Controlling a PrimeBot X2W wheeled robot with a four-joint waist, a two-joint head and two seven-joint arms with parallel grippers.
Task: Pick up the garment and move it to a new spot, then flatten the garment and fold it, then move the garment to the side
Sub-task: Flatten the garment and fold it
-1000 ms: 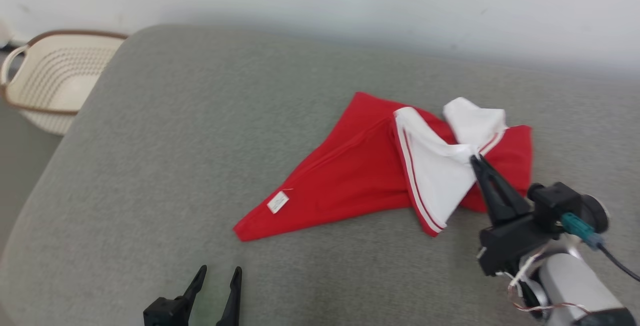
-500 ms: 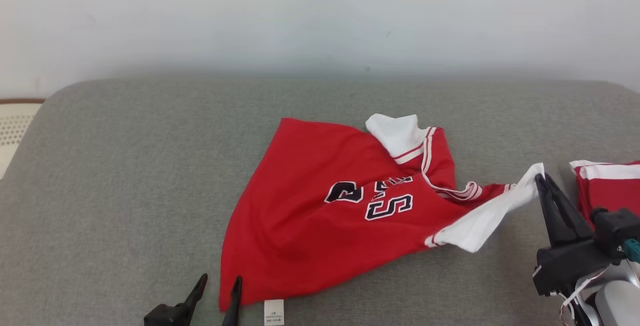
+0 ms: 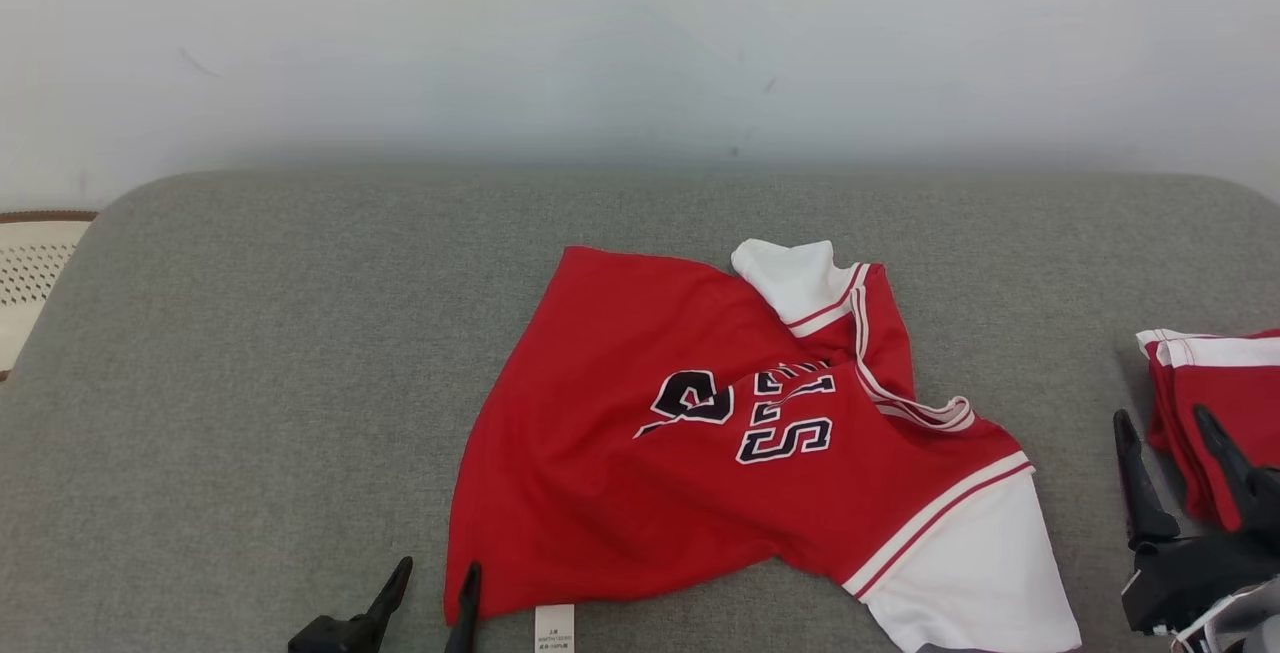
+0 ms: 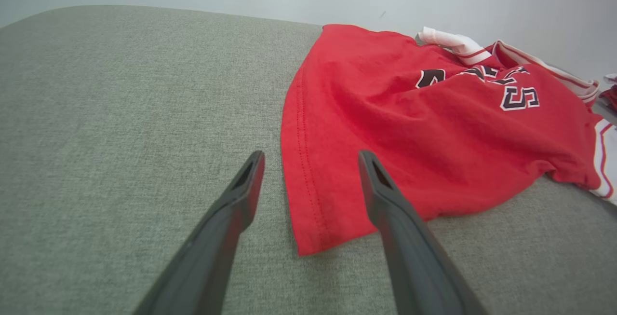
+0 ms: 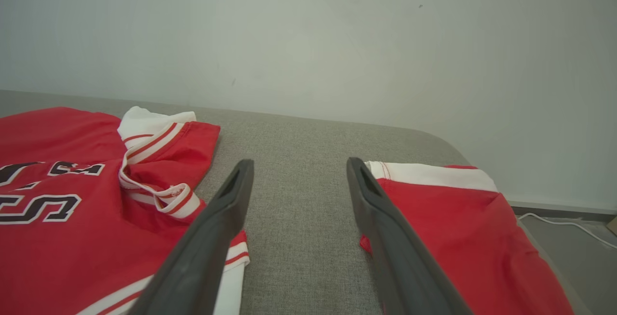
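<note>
The garment (image 3: pixel 700 453) is a red jersey with white sleeves and dark numerals, lying rumpled and partly spread in the middle of the grey cushion; I also see the garment (image 4: pixel 424 122) in the left wrist view and the garment (image 5: pixel 72 209) in the right wrist view. My left gripper (image 3: pixel 432 583) is open at the jersey's lower left hem corner, one finger over the red cloth, nothing held. Past the white sleeve at the right, my right gripper (image 3: pixel 1165 428) stands open and empty, its fingers (image 5: pixel 221 218) above bare cushion between the jersey and a folded pile.
A folded stack of red and white clothes (image 3: pixel 1215 403) lies at the cushion's right edge, beside my right gripper. A cream woven basket (image 3: pixel 30 263) stands off the left end. A pale wall (image 3: pixel 640 43) rises behind the grey cushion (image 3: pixel 250 363).
My right gripper pulled the white sleeve out to the right, then opened and let it drop flat on the cushion. The head camera turned right, bringing the folded stack into view.
</note>
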